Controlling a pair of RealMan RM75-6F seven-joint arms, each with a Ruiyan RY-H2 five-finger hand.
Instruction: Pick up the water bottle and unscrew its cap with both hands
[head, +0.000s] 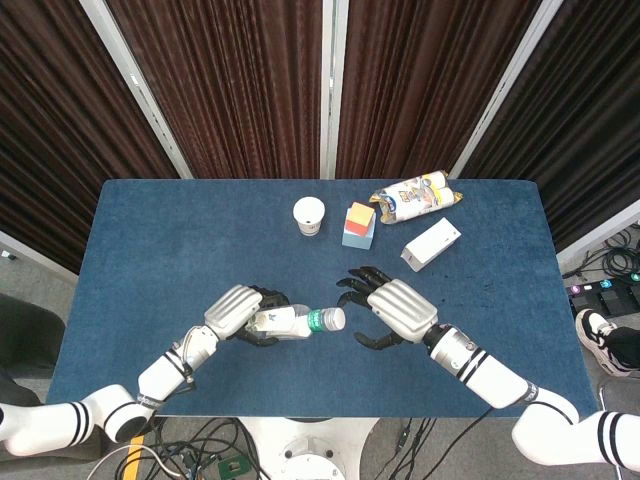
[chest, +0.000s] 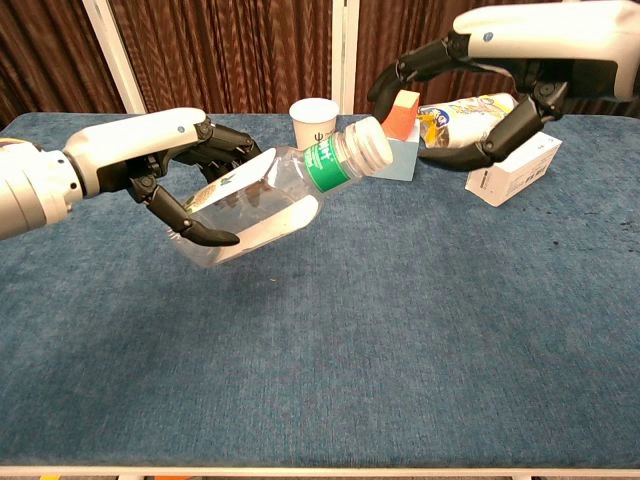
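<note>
A clear water bottle (chest: 262, 200) (head: 288, 322) with a green label and a white cap (chest: 370, 140) (head: 337, 318) hangs tilted above the blue table (chest: 400, 330), cap pointing right. My left hand (chest: 175, 165) (head: 238, 312) grips its body. My right hand (chest: 495, 85) (head: 392, 312) hovers to the right of the cap with fingers spread, holding nothing and not touching the cap.
At the back of the table stand a white paper cup (head: 309, 215) (chest: 313, 123), an orange-topped block (head: 358, 224) (chest: 402, 120), a crumpled snack bag (head: 415, 195) (chest: 465, 115) and a white box (head: 431, 243) (chest: 515, 165).
</note>
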